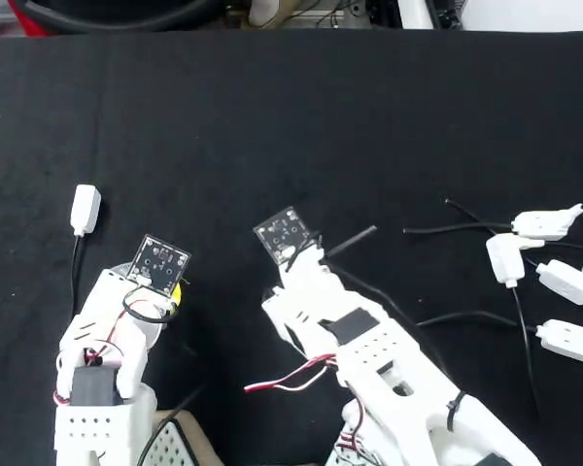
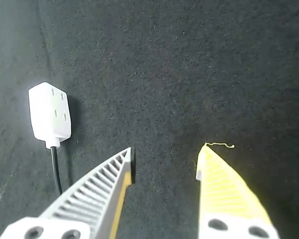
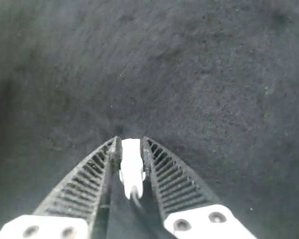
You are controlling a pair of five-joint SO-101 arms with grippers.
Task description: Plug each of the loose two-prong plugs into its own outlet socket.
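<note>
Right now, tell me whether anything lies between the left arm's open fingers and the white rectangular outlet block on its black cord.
Nothing visible does. Bare black cloth separates the left arm's fingers from the white rectangular outlet block, lying slots up.

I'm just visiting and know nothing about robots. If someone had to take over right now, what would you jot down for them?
Left gripper: open, holding nothing, over the black cloth beside the white socket block.
Right gripper: shut on what looks like a small white plug, mid-table.
Other white corded pieces lie at the table's right side.
Done: some plugs at the right side plugged in; the block's slots are empty.
Left: seat the held plug in a socket, then handle the rest.
</note>
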